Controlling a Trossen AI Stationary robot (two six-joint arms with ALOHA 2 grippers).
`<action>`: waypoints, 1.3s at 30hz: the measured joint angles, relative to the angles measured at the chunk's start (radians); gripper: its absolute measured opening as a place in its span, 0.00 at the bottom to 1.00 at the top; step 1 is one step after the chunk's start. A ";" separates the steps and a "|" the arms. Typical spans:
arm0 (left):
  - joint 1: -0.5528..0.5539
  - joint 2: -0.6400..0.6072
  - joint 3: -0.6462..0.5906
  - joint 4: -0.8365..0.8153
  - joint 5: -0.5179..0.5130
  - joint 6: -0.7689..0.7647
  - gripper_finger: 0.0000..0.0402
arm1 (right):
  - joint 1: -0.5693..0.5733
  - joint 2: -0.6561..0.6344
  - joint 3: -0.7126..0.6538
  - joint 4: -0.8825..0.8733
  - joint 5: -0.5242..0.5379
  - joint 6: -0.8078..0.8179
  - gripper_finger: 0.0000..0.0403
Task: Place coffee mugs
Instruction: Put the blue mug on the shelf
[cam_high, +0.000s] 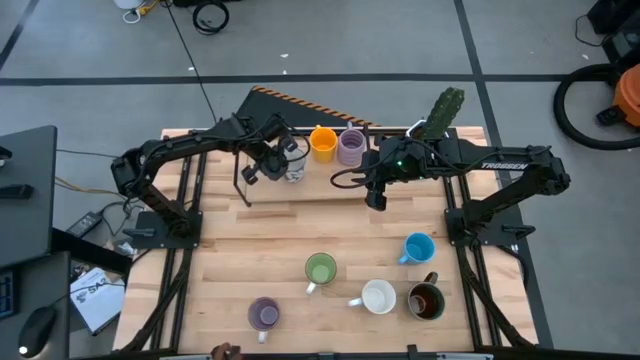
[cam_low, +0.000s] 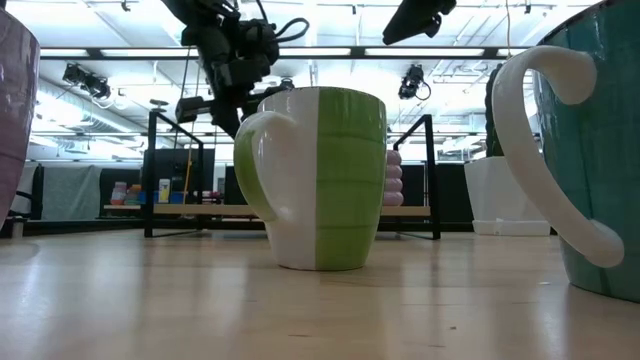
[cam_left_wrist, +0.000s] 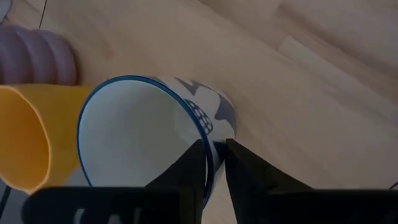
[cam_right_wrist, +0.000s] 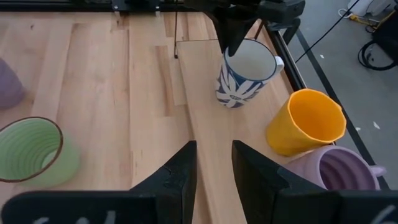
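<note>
left wrist view: left claw (cam_left_wrist: 214, 163) pinches white mug's (cam_left_wrist: 134, 134) rim beside orange mug (cam_left_wrist: 25, 134).

The left arm reaches from its base at the table's left edge toward the far middle, its wrist bent down, and the left gripper (cam_high: 287, 160) has its two dark fingers (cam_left_wrist: 189, 171) pinched close together. The right arm stretches leftward from the right side, and the right gripper (cam_high: 376, 197) hangs above the table, fingers (cam_right_wrist: 180, 171) apart.
</note>
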 joint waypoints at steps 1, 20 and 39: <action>0.000 0.000 0.000 0.000 0.000 -0.005 0.17 | 0.000 0.000 0.000 0.000 0.000 0.004 0.26; -0.055 -0.046 0.072 -0.032 -0.044 -0.259 0.42 | 0.001 0.000 0.000 -0.001 -0.007 0.017 0.27; -0.218 0.003 0.119 0.024 -0.243 -1.216 0.42 | 0.004 0.000 0.000 0.034 -0.008 -0.005 0.26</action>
